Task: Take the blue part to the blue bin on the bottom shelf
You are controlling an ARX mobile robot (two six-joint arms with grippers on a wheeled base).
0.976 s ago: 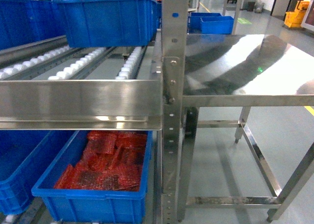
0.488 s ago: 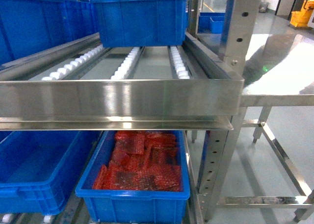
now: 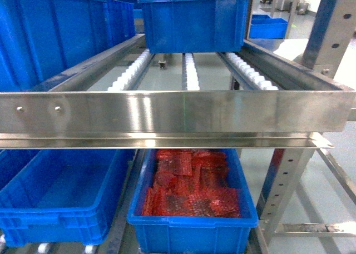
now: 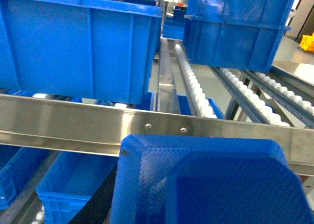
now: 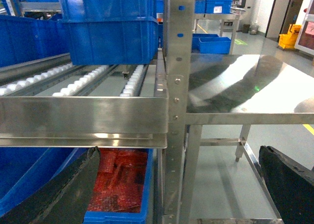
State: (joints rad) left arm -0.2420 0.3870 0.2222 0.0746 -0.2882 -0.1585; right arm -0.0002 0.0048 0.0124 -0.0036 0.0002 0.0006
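The blue part (image 4: 211, 185), a large moulded tray-like piece, fills the bottom of the left wrist view in front of a steel shelf rail (image 4: 73, 121). My left gripper holds it from behind. Only one dark finger (image 4: 100, 202) shows at its left edge. Below the rail in the head view, an empty blue bin (image 3: 61, 193) sits on the bottom shelf (image 3: 41, 247), beside a blue bin of red packets (image 3: 192, 209). My right gripper (image 5: 179, 194) stands open with nothing between its fingers, facing the rack post (image 5: 176, 111). Neither gripper shows in the head view.
The shiny front rail (image 3: 167, 118) of the roller shelf crosses the head view above the bins. Blue crates (image 3: 192, 18) stand on that shelf. A steel side table (image 5: 245, 87) adjoins the rack on the right.
The head view has shifted left along the rack. The rack post and steel table have slid off to the right, and the two lower bins now sit nearer the middle.
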